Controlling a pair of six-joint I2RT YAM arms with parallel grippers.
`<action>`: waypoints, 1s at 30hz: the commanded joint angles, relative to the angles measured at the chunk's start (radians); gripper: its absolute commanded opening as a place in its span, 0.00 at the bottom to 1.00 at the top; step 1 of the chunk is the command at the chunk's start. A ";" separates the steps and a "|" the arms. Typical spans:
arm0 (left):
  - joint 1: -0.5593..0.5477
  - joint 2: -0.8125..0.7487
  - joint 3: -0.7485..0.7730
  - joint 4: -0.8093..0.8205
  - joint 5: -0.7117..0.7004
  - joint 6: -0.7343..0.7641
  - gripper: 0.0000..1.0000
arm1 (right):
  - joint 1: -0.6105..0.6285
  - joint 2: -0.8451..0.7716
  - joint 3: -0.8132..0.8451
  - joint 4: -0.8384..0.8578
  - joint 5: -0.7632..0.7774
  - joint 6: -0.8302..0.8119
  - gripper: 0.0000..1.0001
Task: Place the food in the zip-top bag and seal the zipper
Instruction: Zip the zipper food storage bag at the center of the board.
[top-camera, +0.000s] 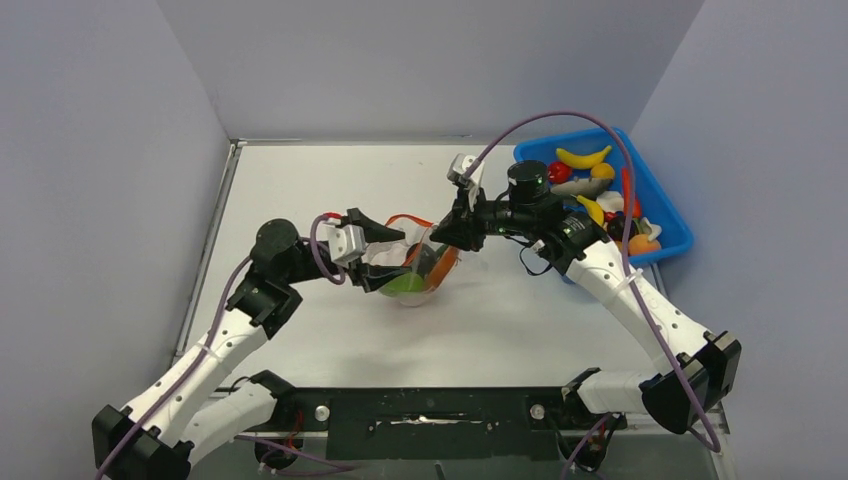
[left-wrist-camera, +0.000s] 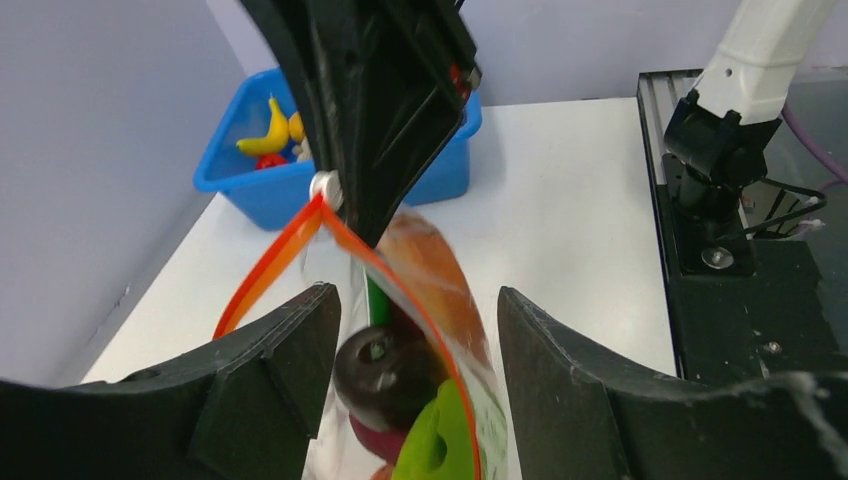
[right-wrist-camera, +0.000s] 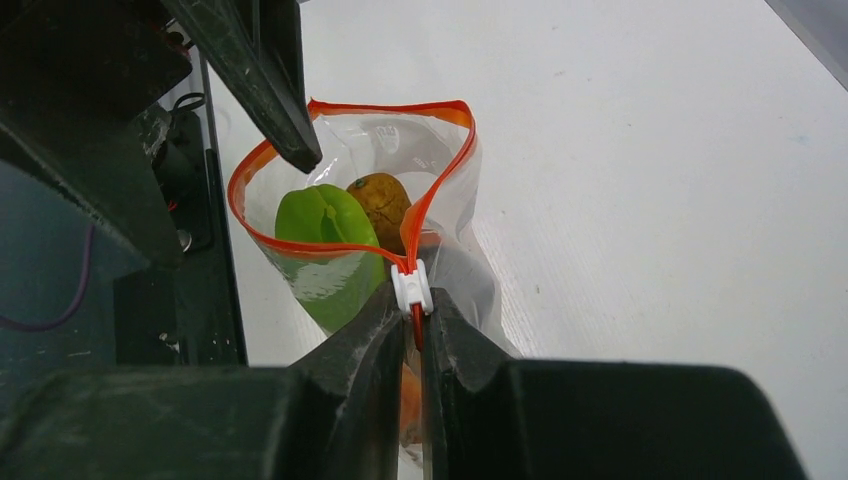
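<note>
A white table (top-camera: 330, 190) boxed in by pale grey walls, seen from above: one clear zip-top bag (top-camera: 420, 262) sits mid-table between the two arms, well apart from the blue tray (top-camera: 660, 190) at the far right. The tray holds a heap of toy food, two yellow bananas (top-camera: 583, 157) among pieces too jumbled to count. The left gripper (top-camera: 395, 245) is at the bag's left side and the right gripper (top-camera: 447, 232) at its right, both equally near.

From the left wrist, the left gripper's jaws stand released, with one of its fingers (left-wrist-camera: 290, 360) on either side of the bag and neither pressing it. Among the pieces inside are a dark eggplant (left-wrist-camera: 385, 370), a green piece (left-wrist-camera: 440, 440) and an orange carrot (left-wrist-camera: 435, 265). Beyond, the right gripper is pinched on the single white slider (left-wrist-camera: 324, 186).

From the right wrist, the right jaws are clenched on that slider (right-wrist-camera: 412, 288), which sits at the near end of the red-orange zipper (right-wrist-camera: 330, 252). The strip's two sides gape in a loop over the green piece (right-wrist-camera: 325, 225) and a brownish one (right-wrist-camera: 382, 200). The zipper's long axis runs from the slider away toward the left arm. I judge sealing means drawing the slider that way while the left jaws steady the far end
</note>
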 joint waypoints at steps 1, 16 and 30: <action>-0.060 0.074 0.110 0.106 -0.016 0.079 0.59 | 0.013 0.006 0.075 0.026 -0.044 0.035 0.00; -0.068 0.192 0.167 0.044 -0.058 0.229 0.46 | 0.075 -0.027 0.067 -0.006 -0.047 -0.098 0.00; -0.070 0.121 0.134 -0.003 0.021 0.226 0.00 | 0.078 -0.142 -0.072 0.049 -0.006 -0.218 0.38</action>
